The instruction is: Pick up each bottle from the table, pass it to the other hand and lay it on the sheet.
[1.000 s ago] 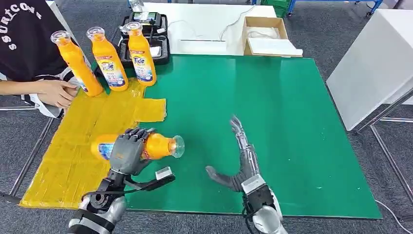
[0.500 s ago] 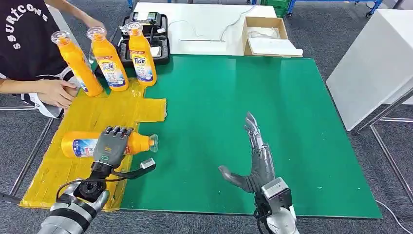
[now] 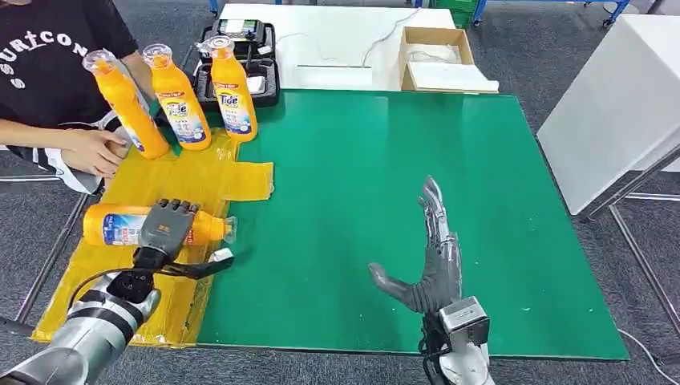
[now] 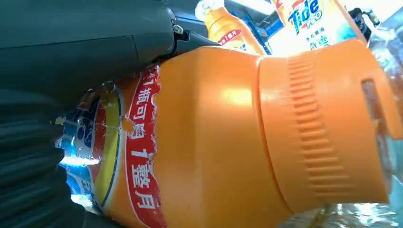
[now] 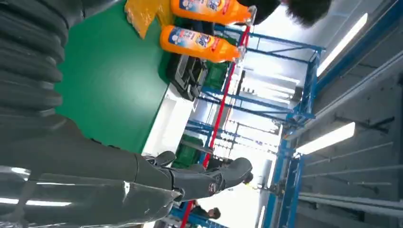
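On the yellow sheet (image 3: pixel 172 188), at the left side of the green bench (image 3: pixel 385 208), an orange bottle (image 3: pixel 120 225) lies on its side, its clear cap pointing toward the green surface and its base toward the sheet's outer edge. The left hand (image 3: pixel 166 228) rests over the middle of this bottle, fingers curled across its label from above, so the bottle sits directly under the palm; the left wrist view shows the bottle's shoulder and ribbed orange collar (image 4: pixel 313 128) just beyond the hand's grey cover. Whether the bottle is fully resting on the sheet or slightly lifted cannot be told.

Well apart from the sheet, over the bare green bench, the right hand (image 3: pixel 433 257) is held upright with fingers stretched straight and apart, thumb out to the side, holding nothing.

At the far end of the sheet stand three upright orange bottles (image 3: pixel 178 100). A person's hand (image 3: pixel 95 151) rests beside the one nearest the sheet's outer edge. Beyond the sheet sits a black case (image 3: pixel 240 60), and further along a cardboard box (image 3: pixel 437 58).
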Tool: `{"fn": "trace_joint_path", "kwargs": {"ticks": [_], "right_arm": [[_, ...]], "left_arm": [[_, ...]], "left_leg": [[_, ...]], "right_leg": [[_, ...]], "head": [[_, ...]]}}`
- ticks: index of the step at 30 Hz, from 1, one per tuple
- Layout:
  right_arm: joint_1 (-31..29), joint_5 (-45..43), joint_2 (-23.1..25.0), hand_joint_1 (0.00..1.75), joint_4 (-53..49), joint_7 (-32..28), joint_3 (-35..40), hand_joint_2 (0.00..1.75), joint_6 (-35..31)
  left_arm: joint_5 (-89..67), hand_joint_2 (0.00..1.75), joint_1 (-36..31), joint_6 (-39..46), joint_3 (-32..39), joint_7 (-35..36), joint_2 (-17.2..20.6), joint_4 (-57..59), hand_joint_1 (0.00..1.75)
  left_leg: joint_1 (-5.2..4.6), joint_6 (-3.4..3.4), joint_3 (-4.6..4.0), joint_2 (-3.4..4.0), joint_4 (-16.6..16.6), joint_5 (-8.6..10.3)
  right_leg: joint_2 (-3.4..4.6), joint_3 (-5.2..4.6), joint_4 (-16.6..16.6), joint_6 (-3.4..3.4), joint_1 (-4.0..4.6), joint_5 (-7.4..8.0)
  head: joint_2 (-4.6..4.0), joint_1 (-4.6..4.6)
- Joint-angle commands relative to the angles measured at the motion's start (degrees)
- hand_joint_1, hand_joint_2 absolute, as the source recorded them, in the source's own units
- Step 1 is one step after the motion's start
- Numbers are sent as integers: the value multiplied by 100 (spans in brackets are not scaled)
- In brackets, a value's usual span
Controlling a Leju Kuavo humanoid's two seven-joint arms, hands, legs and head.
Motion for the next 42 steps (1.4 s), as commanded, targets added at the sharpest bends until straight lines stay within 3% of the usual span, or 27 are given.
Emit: {"fn": "trace_joint_path", "kwargs": {"ticks": [1, 2, 3, 4, 5, 9, 12, 20, 27, 34, 42], "right_arm": [[-178, 80, -200, 0, 446, 154, 50, 175, 207], [-188, 94, -180, 0, 501, 190, 34, 175, 208], [-199, 91, -167, 0, 543, 211, 23, 0, 221], [-203, 75, -151, 0, 563, 224, 11, 0, 231], [-192, 93, -93, 0, 591, 247, -10, 0, 191], [-172, -66, -22, 0, 602, 330, -10, 0, 239], [-200, 33, -130, 0, 567, 264, 59, 0, 340], [-148, 110, -67, 0, 536, 298, -79, 0, 434], [212, 193, -18, 0, 280, 253, -322, 0, 347], [227, 216, -7, 0, 285, 247, -345, 0, 319], [517, 256, -24, 0, 5, 230, -445, 0, 94]], "left_arm": [[795, 175, -178, 115, 868, -1027, -313, 907, 175], [961, 175, -112, 128, 1018, -1199, -395, 896, 175], [1180, 175, -53, 97, 1179, -1413, -493, 880, 175], [1341, 175, -23, 48, 1281, -1572, -556, 872, 152], [1793, 175, 58, 40, 1568, -1928, -712, 812, 3], [2194, 175, 148, 18, 1785, -2255, -937, 771, 0], [2575, 175, 504, -3, 1903, -2605, -1355, 664, 0], [3429, 175, 1075, -218, 1941, -3209, -1590, 79, 0], [5038, 175, 2116, -886, 1440, -3975, -2003, -1752, 0], [5208, 175, 2251, -884, 1229, -3873, -1946, -2003, 0], [7571, 175, 3229, -1634, 1312, -4387, -1946, -4010, 0]], "left_leg": [[-4, 2, 26, 3, -4, -5], [-6, 2, 26, 3, -8, -3], [-5, 2, 25, 2, -8, -3], [-5, 2, 20, -1, -8, -1], [-8, 3, 33, -6, -12, -3], [-7, 2, 18, -6, -7, -2], [-9, 4, 23, -11, -10, -2], [-14, 4, 36, -25, -13, -6], [-15, 7, 46, -49, -11, -7], [-12, 4, 35, -44, -4, -11], [-4, 3, 19, -42, 1, -12]], "right_leg": [[17, 26, -4, 7, -6, -4], [15, 24, -6, 7, -8, -3], [13, 23, -8, 6, -7, -2], [7, 19, -8, 5, -6, -1], [7, 32, -10, 8, -10, -5], [1, 22, -6, 5, -8, -3], [-2, 27, -9, 8, -12, -4], [3, 43, -10, 10, -21, -7], [-33, 59, -11, 12, -22, -14], [-21, 42, -4, 10, -21, -14], [-23, 27, -4, 7, -7, -12]], "head": [[0, 2], [0, -2], [0, 0], [0, 0], [0, 0], [0, -2], [0, 0], [0, 0], [0, -2], [0, 0], [0, 0]]}}
